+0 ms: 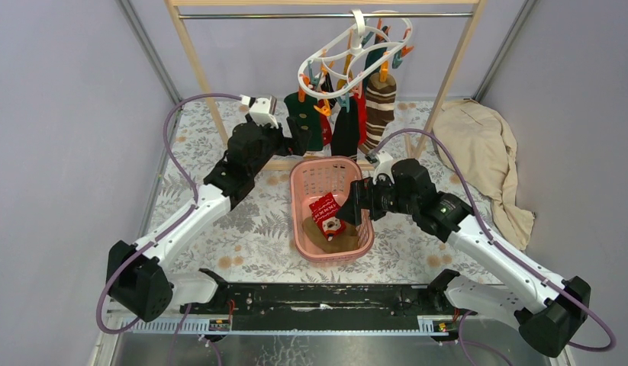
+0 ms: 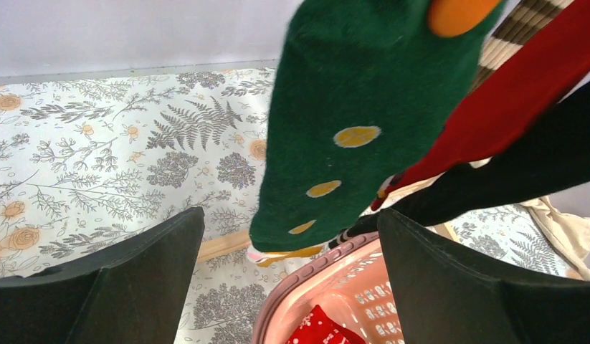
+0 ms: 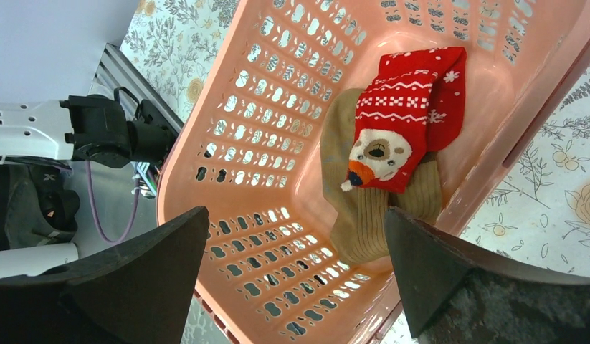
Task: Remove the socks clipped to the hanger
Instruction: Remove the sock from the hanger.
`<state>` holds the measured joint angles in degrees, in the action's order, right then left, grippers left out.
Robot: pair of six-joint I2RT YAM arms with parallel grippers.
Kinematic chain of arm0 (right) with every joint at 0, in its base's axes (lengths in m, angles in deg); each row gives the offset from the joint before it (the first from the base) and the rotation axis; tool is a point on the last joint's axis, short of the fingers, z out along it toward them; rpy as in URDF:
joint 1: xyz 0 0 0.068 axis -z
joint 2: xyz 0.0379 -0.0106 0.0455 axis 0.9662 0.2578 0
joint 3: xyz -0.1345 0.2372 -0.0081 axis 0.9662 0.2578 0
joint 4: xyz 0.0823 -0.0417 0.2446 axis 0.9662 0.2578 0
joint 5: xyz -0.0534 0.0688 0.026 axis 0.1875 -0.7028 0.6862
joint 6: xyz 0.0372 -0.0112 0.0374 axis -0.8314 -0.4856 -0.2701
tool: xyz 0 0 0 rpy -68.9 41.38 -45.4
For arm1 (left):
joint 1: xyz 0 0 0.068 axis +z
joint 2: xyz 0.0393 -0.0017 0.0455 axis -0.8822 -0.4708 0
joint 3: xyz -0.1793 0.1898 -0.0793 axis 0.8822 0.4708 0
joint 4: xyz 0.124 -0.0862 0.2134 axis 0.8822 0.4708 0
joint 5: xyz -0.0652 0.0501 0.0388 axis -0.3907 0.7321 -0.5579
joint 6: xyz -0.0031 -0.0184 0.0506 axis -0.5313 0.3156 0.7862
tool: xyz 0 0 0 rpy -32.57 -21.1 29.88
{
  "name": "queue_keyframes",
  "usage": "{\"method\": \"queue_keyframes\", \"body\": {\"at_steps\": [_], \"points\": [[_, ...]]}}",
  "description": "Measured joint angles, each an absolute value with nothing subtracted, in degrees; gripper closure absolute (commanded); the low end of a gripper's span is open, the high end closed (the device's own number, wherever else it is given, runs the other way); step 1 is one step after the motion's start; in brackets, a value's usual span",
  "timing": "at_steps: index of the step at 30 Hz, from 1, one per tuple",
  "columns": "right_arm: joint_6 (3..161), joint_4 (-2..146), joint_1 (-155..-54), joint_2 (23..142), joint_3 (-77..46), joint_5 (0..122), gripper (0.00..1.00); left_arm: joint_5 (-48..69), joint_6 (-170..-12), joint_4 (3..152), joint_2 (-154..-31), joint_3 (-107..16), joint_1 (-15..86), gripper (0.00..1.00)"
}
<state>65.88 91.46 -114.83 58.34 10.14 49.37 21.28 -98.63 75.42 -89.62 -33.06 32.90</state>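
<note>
Pink basket (image 3: 263, 143): red, perhaps olive, socks (image 3: 406, 122)

In the left wrist view we lose the top of the dark green sock (image 2: 349, 93) and its orange clip (image 2: 460, 11) at the upper edge. In the right wrist view the red sock (image 3: 414, 107) covers much of the olive-brown sock (image 3: 363, 229), and the basket (image 3: 263, 143) runs past the top and right edges

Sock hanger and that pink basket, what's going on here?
Two robot arms are taking socks off the white plastic clip hanger. A red patterned sock and an olive-brown sock already lie in the pink plastic basket, under the open right gripper. The open left gripper is at the hanging dark green sock, not gripping it.
</note>
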Motion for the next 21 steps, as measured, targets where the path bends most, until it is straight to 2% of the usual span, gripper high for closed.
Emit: {"method": "queue_keyframes", "body": {"at_steps": [4,7,11,14,18,21], "points": [[66.32,91.37,-114.81,58.97,9.84,49.17,0.00,20.91,-97.67,70.97,-90.50,-30.26,33.86,0.06],[66.69,91.35,-114.83,59.15,9.84,49.15,0.00,19.47,-97.29,68.04,-91.15,-29.80,34.43,0.22],[67.06,91.11,-114.83,59.39,9.84,49.13,0.00,16.36,-97.40,64.95,-92.27,-29.87,34.99,0.37],[67.24,91.07,-114.83,59.41,9.84,49.13,0.00,14.31,-97.89,63.71,-93.69,-29.91,35.04,0.53],[67.59,91.07,-114.83,59.39,9.84,49.15,0.00,11.92,-98.61,63.16,-95.63,-30.28,35.10,0.82],[67.61,91.07,-114.83,59.26,9.84,49.15,0.00,10.44,-98.87,63.38,-96.55,-31.64,35.37,0.93]]}}
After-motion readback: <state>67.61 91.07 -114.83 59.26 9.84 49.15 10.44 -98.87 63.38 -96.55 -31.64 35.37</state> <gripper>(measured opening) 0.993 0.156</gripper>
